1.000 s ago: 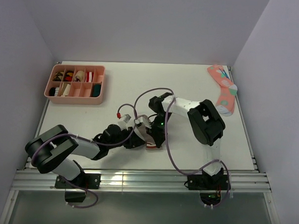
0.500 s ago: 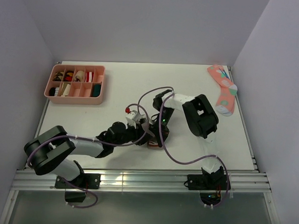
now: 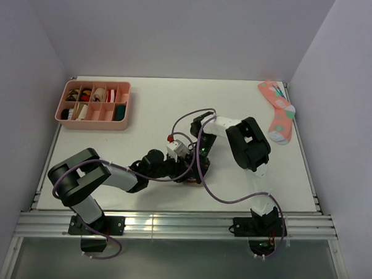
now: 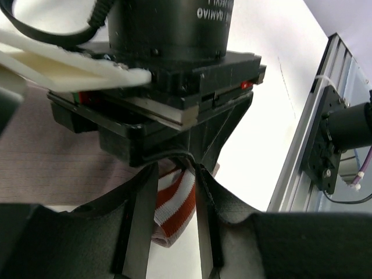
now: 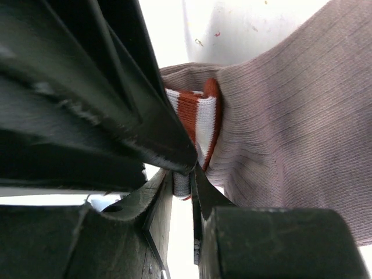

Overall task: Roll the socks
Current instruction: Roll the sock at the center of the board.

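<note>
The taupe-brown sock (image 5: 290, 128) lies on the table, its red-and-white striped cuff (image 5: 197, 113) bunched between both grippers. My right gripper (image 5: 185, 180) is shut on a fold of that cuff. My left gripper (image 4: 173, 174) faces it, tip to tip, and its fingers are still part open at the striped cuff (image 4: 177, 200). In the top view both grippers (image 3: 191, 170) meet over the sock (image 3: 188, 181), which is almost wholly hidden under them. The dark green sock is in the pink tray.
A coral-pink spotted sock (image 3: 280, 113) lies at the far right edge. A pink compartment tray (image 3: 91, 124) holding small items stands at the far left. The aluminium rail (image 4: 308, 145) runs along the near table edge.
My left gripper has moved right and forward until it meets the right gripper at the sock's cuff. The right arm folded in closer a second ago and has held still since.
</note>
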You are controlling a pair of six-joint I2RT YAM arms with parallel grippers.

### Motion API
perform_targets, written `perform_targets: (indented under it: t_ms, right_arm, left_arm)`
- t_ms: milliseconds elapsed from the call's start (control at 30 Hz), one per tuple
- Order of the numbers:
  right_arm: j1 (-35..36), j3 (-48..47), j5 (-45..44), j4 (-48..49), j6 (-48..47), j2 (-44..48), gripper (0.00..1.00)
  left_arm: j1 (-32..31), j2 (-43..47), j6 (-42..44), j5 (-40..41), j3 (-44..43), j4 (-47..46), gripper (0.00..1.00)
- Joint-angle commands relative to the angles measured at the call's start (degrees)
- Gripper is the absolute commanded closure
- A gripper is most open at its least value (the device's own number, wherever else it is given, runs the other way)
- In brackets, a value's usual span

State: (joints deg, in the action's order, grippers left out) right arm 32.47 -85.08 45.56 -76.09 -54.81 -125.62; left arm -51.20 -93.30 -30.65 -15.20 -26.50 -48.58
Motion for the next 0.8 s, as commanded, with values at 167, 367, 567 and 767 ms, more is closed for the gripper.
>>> perform_targets:
  t_ms: [167,367,567,767]
  right_arm:
    - [-0.7,-1.8,0.5,0.9,4.2,-1.5,0.79]
    - [-1.6,-2.7,0.1,2.0,6.4,-2.1,0.8]
    - [-2.4,-2.9,0.0,2.6,7.5,-2.1,0.8]
    - [-2.7,-2.8,-0.3,3.9,9.5,-1.9,0.8]
  left_arm:
    - [-0.7,-4.4,1.3,-2.6,0.7,-5.7,0.62]
    - [-1.1,-5.8,0.3,-2.4,2.7,-7.7,0.64]
    - [-1.4,-5.8,-0.6,-2.3,4.3,-9.0,0.64]
    - [-1.6,-7.1,-0.6,-4.0,3.4,-7.8,0.63]
